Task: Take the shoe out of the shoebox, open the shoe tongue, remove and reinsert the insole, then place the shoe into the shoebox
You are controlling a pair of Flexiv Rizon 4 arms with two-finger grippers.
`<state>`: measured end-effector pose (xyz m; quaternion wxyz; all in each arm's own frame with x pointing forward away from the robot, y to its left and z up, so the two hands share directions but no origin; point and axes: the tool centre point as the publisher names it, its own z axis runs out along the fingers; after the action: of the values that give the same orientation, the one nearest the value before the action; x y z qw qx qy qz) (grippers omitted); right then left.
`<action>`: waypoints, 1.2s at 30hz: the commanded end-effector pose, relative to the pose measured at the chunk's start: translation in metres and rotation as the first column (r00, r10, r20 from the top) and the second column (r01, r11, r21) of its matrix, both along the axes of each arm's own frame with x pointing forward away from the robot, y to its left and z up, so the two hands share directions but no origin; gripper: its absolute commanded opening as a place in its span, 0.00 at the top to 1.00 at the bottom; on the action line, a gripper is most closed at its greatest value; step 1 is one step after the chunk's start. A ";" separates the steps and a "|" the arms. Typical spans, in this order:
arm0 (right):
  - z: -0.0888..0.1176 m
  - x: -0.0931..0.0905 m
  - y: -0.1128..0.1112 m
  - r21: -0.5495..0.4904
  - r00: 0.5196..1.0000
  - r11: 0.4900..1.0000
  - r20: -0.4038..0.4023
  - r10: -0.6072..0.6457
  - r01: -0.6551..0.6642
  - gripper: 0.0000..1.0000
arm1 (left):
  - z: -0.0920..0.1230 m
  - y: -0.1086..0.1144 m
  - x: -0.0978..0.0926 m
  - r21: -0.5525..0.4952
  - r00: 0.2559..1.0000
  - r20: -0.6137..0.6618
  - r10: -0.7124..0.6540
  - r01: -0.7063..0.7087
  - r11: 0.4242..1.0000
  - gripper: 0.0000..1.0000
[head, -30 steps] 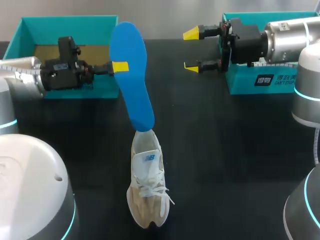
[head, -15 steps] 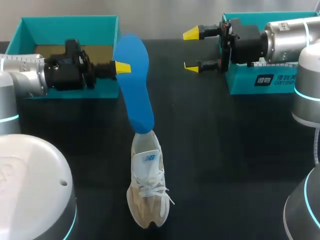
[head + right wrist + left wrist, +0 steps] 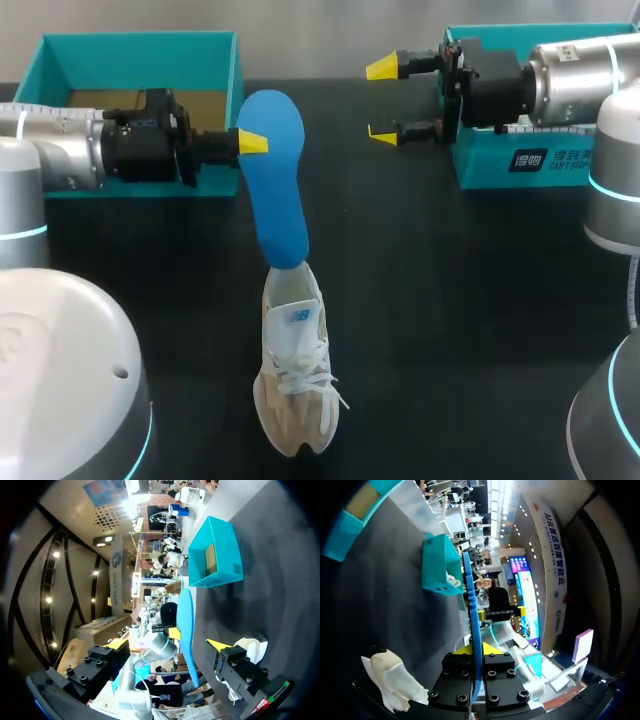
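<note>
Observed: left tool (image 3: pixel 254 143) clamped on the top end of the long blue foam insole (image 3: pixel 275 190), long axis running 12-to-6 o'clock, lower tip meeting the cream lace-up sneaker (image 3: pixel 295 370); right tool (image 3: pixel 382 100) apart, farther off.

One pale shoe (image 3: pixel 293 385) at lower centre, one blue insole (image 3: pixel 274 180) above it. Two teal boxes: left box (image 3: pixel 140 47) upper left, right box (image 3: pixel 520 160) upper right. Two yellow-tipped grippers — left gripper (image 3: pixel 252 142), right gripper (image 3: pixel 382 100).
</note>
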<state>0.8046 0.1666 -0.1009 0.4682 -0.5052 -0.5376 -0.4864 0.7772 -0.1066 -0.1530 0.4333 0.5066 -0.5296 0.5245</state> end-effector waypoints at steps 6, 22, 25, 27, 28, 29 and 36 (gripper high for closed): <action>-0.002 -0.003 0.012 -0.172 0.996 0.983 0.039 0.079 -0.072 0.00 | -0.019 0.008 0.010 -0.026 0.994 -0.109 -0.002 -0.001 1.000 1.00; 0.049 -0.011 0.032 -0.599 0.993 0.794 -0.021 0.112 -0.103 0.00 | -0.021 0.008 0.014 -0.013 0.994 -0.107 -0.013 0.012 1.000 1.00; 0.061 -0.008 0.039 -0.682 0.993 0.723 -0.033 0.117 -0.108 0.00 | -0.021 0.008 0.014 -0.013 0.994 -0.107 -0.013 0.012 1.000 1.00; 0.067 -0.006 0.042 -0.721 0.992 0.685 -0.032 0.121 -0.107 0.00 | -0.021 0.008 0.014 -0.013 0.994 -0.107 -0.013 0.012 1.000 1.00; 0.070 -0.006 0.044 -0.741 0.992 0.664 -0.034 0.118 -0.105 0.00 | -0.021 0.008 0.014 -0.013 0.994 -0.107 -0.013 0.012 1.000 1.00; 0.073 -0.005 0.046 -0.764 0.993 0.637 -0.038 0.115 -0.104 0.00 | -0.021 0.008 0.014 -0.013 0.994 -0.107 -0.013 0.012 1.000 1.00; 0.082 -0.004 0.052 -0.854 0.994 0.512 -0.048 0.100 -0.093 0.00 | -0.021 0.008 0.014 -0.013 0.994 -0.107 -0.013 0.012 1.000 1.00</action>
<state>0.7965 0.2135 -0.0244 0.3230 -0.5994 -0.6837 -0.2626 0.7920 -0.0988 -0.1756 0.4688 0.5266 -0.5053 0.4976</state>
